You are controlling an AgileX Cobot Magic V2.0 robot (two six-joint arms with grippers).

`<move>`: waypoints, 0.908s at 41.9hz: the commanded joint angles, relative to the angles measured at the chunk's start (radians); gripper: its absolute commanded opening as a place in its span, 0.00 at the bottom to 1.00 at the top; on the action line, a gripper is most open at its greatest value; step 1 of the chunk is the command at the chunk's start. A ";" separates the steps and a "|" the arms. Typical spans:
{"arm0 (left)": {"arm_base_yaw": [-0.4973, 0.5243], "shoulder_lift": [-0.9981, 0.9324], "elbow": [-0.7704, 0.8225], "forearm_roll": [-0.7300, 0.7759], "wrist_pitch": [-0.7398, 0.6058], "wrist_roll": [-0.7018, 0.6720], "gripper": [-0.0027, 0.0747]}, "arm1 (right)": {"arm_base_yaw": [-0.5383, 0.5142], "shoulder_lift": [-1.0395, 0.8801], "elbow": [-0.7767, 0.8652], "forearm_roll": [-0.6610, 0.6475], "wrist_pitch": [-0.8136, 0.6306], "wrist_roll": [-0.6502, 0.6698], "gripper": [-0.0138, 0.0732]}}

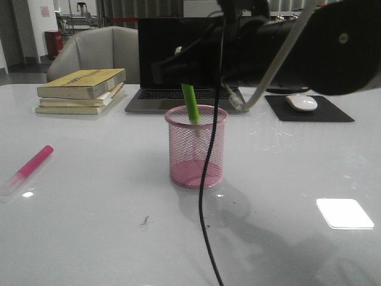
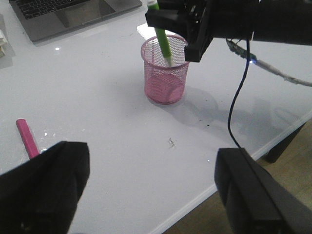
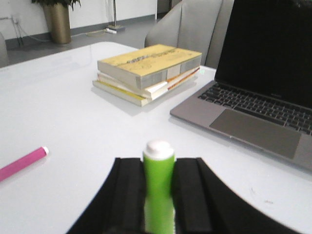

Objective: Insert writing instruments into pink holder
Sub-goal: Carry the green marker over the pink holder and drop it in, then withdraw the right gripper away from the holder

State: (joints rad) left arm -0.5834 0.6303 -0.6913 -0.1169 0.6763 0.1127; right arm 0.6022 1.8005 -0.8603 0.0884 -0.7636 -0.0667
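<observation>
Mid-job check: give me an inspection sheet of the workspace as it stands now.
Surface: white glossy table, small dark speck near front.
Job's things: green marker tilted, lower end inside pink holder; pink marker lying flat toward the robot's left.
Clutter: book stack, laptop, mouse on pad.
Grippers: right gripper shut on green marker; left gripper open, empty.
Cables: black cable hanging across holder's front.
Surroundings: grey chair.
</observation>
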 commanded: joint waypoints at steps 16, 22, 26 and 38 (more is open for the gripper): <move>-0.007 0.005 -0.028 -0.014 -0.079 0.002 0.79 | -0.001 -0.176 -0.035 -0.016 0.183 -0.004 0.68; -0.007 0.005 -0.028 -0.014 -0.079 0.002 0.79 | -0.002 -0.353 -0.083 -0.020 0.656 -0.059 0.68; -0.007 0.005 -0.028 -0.014 -0.077 0.002 0.79 | -0.002 -0.469 -0.103 -0.020 0.898 -0.090 0.68; 0.041 0.072 -0.028 0.025 -0.055 -0.076 0.79 | -0.003 -0.731 -0.010 -0.019 1.208 -0.072 0.63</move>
State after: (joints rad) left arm -0.5636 0.6656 -0.6913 -0.1026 0.6763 0.0783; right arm 0.6022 1.1544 -0.8829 0.0813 0.4669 -0.1415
